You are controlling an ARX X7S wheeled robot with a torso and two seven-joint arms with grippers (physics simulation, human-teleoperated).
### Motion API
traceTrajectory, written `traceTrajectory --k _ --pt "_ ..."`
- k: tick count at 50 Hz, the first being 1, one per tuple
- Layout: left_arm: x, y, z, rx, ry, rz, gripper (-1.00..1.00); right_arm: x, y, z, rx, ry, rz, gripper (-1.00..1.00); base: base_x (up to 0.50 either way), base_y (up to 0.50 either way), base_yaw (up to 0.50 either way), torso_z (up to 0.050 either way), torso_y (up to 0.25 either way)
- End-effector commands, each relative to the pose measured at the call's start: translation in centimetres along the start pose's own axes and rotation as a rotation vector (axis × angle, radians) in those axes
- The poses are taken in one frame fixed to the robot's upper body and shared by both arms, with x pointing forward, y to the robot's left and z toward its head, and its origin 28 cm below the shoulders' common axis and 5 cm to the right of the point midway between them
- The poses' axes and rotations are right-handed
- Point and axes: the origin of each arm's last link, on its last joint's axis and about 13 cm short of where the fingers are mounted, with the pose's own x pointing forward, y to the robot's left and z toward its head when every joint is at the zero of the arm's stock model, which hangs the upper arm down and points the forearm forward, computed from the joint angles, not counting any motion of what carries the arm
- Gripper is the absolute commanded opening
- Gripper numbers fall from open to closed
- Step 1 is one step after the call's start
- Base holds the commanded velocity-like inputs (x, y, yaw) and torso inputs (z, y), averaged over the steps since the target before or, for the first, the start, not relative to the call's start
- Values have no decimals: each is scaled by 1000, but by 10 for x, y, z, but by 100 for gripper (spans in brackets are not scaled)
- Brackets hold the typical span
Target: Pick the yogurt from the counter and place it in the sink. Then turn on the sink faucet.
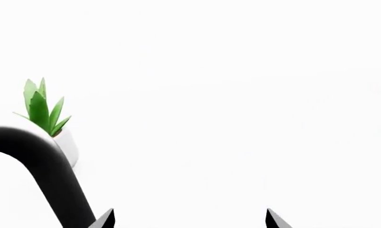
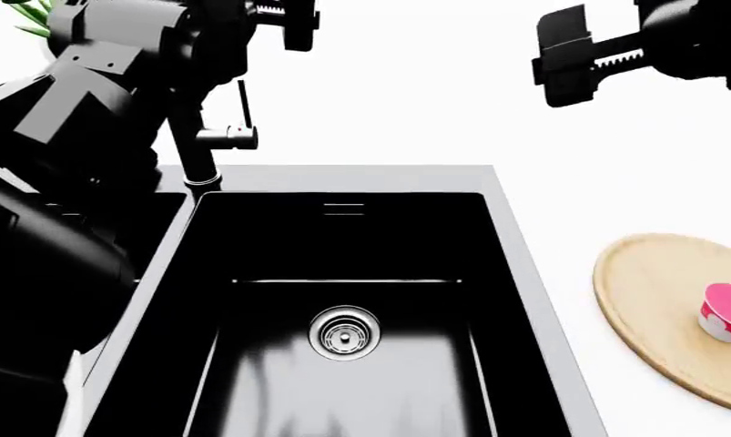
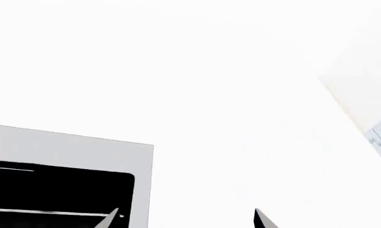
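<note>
The yogurt [image 2: 725,311] is seen at four o'clock on the board [image 2: 656,305], untouched. Both grippers, left [image 1: 189,219] and right [image 2: 572,56], are held open, empty. The light cup could be tipped if approached off-centre.

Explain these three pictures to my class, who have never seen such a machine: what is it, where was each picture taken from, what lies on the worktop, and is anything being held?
This is a simulated two-armed robot at a kitchen sink. The head view looks down from its head. The black sink sits in the white counter, with the faucet behind it. A small pink yogurt stands on a round wooden board. The left gripper and right gripper hang above, both open and empty. The other two pictures come from cameras on the wrists: the left one shows a potted plant, the right one a corner of the sink.
</note>
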Motion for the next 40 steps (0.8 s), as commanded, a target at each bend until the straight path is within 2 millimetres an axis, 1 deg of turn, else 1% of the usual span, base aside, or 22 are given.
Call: traceTrajectory --k 1,3,8,10,14,21,23,24,26,29,33,37,40 --pt "1 0 -3 1 9 1 100 -54 -19 -52 -66 207 4 100 0 0 0 0 0" --pt "2 0 -5 2 12 1 100 -53 -19 -60 -78 245 10 100 0 0 0 0 0" --pt "2 0 -5 4 15 -1 100 -58 -23 -69 -81 280 -25 100 0 0 0 0 0" --pt "2 0 -6 3 19 0 100 -64 -26 -67 -63 270 -20 100 0 0 0 0 0" --pt "2 1 -6 2 21 -1 100 -70 -31 -64 -41 251 -23 100 0 0 0 0 0" --pt "3 1 -10 3 31 3 100 -77 -40 -68 1 245 -18 100 0 0 0 0 0" --pt "3 1 -9 1 32 3 100 -81 -40 -67 24 238 2 100 0 0 0 0 0" --pt "3 1 -9 2 32 2 100 -84 -41 -67 63 241 26 100 0 0 0 0 0" --pt "3 1 -10 2 35 1 100 -82 -45 -71 66 245 4 100 0 0 0 0 0" --pt "3 2 -11 -1 37 5 100 -78 -57 -74 119 250 -36 100 0 0 0 0 0" --pt "3 2 -11 -2 37 6 100 -76 -63 -81 151 273 -53 100 0 0 0 0 0" --pt "3 2 -10 -1 36 7 100 -75 -62 -87 160 297 -43 100 0 0 0 0 0" --pt "4 2 -12 -2 40 6 100 -69 -65 -92 208 332 -43 100 0 0 0 0 0"
